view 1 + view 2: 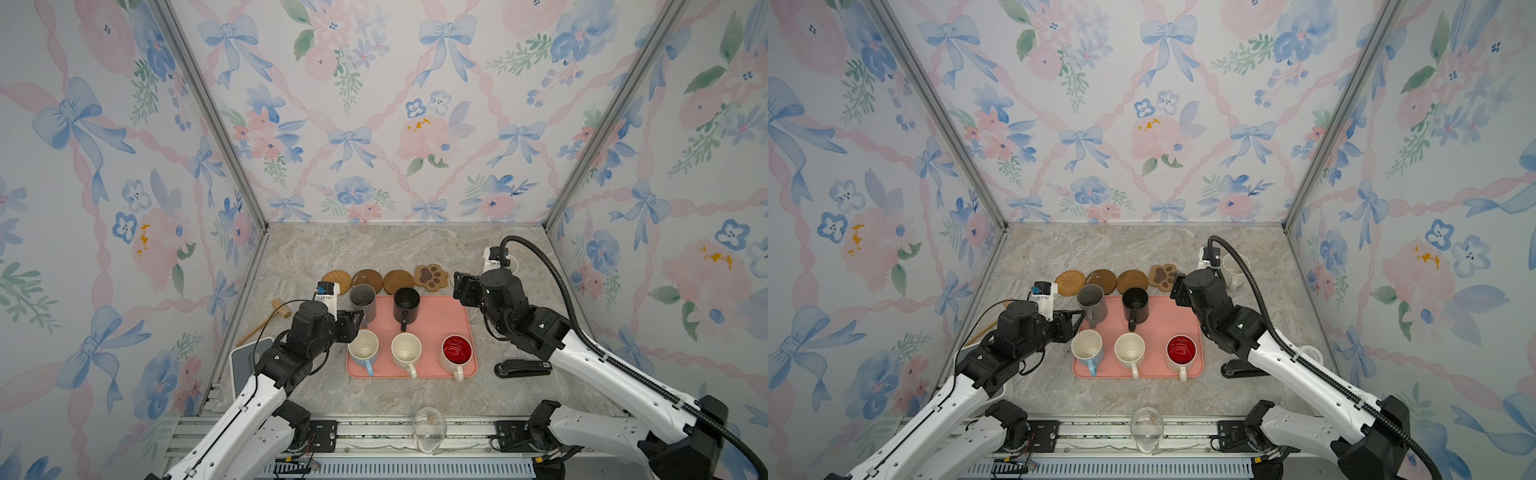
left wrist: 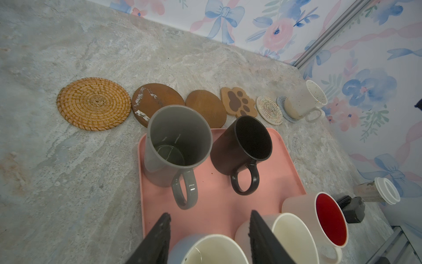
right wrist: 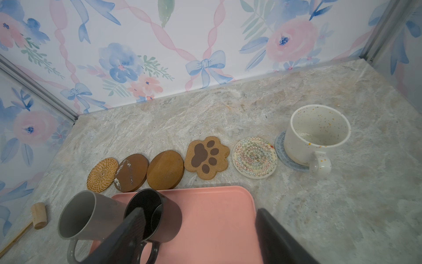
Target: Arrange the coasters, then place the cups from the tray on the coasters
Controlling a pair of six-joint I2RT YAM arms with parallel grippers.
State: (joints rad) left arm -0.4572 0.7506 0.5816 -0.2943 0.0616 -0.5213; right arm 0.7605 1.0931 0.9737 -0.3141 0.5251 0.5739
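**Both claws empty above the tray**

The left gripper (image 2: 210,213), jaws half apart and empty, hangs over the pale blue mug (image 2: 205,249), near the grey mug (image 2: 178,141) handle. The right gripper (image 3: 198,210), jaws wide, holds nothing above the salmon-pink rectangular tray (image 3: 223,228), at its far right corner. A speckled cream mug (image 3: 317,134) sits on the grey-blue woven coaster (image 3: 280,148). Open marble tabletop (image 3: 205,114) lies beyond the coaster row (image 3: 165,170).
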